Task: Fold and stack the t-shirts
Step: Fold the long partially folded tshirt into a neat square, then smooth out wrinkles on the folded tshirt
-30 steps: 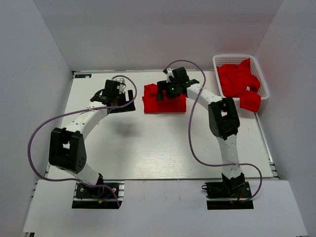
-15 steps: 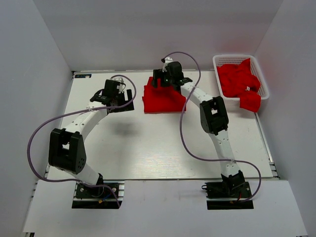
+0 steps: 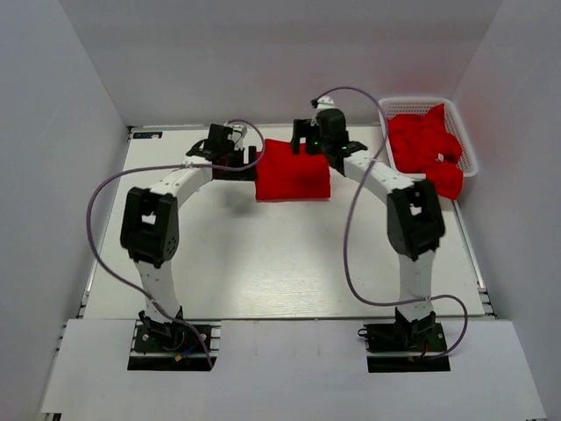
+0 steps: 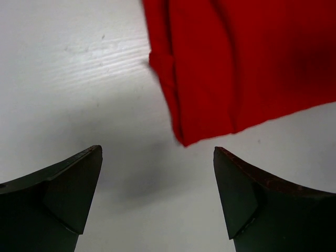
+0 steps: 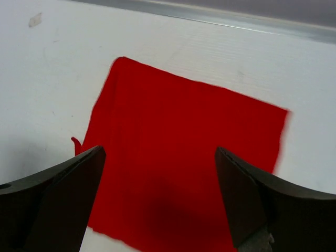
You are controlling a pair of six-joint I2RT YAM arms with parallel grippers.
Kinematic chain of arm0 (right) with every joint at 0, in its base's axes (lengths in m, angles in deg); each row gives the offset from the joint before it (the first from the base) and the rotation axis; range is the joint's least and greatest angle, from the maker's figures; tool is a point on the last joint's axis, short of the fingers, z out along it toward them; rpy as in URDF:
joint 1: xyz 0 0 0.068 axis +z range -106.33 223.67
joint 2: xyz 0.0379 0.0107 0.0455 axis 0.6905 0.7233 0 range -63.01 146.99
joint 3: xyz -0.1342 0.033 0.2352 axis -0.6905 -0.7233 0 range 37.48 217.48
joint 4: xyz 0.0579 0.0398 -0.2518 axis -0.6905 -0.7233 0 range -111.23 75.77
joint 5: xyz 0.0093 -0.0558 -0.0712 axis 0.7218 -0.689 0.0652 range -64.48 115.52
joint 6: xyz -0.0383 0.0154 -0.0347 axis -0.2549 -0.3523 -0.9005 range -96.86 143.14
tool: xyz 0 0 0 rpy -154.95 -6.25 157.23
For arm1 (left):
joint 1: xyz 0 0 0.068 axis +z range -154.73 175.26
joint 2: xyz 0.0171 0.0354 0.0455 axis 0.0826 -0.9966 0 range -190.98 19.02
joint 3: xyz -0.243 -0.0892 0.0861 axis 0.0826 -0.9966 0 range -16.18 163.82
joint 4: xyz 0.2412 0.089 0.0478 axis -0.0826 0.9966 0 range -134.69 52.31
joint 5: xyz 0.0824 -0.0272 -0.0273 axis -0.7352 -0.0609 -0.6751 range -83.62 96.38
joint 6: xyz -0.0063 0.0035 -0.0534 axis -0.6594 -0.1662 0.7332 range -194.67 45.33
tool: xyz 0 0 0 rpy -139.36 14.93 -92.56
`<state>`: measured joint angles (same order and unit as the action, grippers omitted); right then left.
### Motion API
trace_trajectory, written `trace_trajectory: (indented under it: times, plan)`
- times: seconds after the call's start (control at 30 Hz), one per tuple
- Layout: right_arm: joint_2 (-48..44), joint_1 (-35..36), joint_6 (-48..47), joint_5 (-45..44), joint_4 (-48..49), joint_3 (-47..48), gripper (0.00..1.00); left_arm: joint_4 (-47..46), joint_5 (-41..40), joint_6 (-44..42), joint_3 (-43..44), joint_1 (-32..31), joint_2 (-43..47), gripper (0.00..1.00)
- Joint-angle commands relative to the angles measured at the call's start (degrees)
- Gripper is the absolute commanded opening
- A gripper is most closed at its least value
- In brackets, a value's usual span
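Observation:
A folded red t-shirt (image 3: 292, 173) lies flat at the back middle of the white table (image 3: 263, 254). My left gripper (image 3: 240, 159) is open just off its left edge; in the left wrist view the t-shirt's (image 4: 236, 63) corner lies just ahead of the gripper (image 4: 156, 152), with nothing between the fingers. My right gripper (image 3: 307, 140) hovers open over the t-shirt's far edge; in the right wrist view the red cloth (image 5: 184, 131) fills the space below the gripper (image 5: 158, 152), untouched. More red t-shirts (image 3: 425, 140) are heaped in the basket.
The white lattice basket (image 3: 416, 102) stands at the back right corner, one t-shirt hanging over its near rim (image 3: 444, 181). White walls enclose the table on three sides. Purple cables loop beside both arms.
My left arm has swung right, up to the t-shirt's left edge. My right gripper has lifted off the t-shirt and moved back and right; the cloth now lies flat.

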<state>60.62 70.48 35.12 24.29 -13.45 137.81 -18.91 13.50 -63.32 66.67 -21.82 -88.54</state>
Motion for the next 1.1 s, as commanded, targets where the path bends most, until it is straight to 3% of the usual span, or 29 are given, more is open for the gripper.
trace_trajectory:
  times: [0.0, 0.1, 0.27, 0.43, 0.6, 0.8, 1.07]
  plan:
    - [-16.2, -2.0, 5.0, -12.4, 1.2, -8.5, 0.90, -2.2, 5.0, -3.3, 7.3, -0.4, -5.4, 0.93]
    - [-24.7, -2.8, 6.7, -16.9, 1.1, -19.3, 0.90, -2.9, 6.8, -3.8, 12.1, -0.4, -11.1, 0.87]
    - [-29.4, -4.7, 6.6, -17.3, -2.7, -23.7, 0.90, -5.6, 8.4, -3.8, 17.2, -0.4, -16.3, 0.75]
    - [-24.3, -6.7, 5.9, -14.6, -8.1, -19.0, 0.90, -4.9, 9.3, -3.8, 21.3, -0.4, -21.4, 0.68]
    - [-15.8, -8.4, 4.5, -8.9, -11.7, -11.6, 0.90, -6.9, 9.4, -3.8, 22.4, -0.4, -22.1, 0.68]
    - [-5.7, -9.3, 1.6, -2.8, -12.0, -0.2, 0.90, -8.8, 6.3, -5.1, 24.2, -0.4, -21.5, 0.68]
    - [0.9, -10.5, 2.2, 0.3, -10.5, 5.4, 0.90, -8.8, 4.6, -7.4, 31.6, -0.4, -26.7, 0.68]
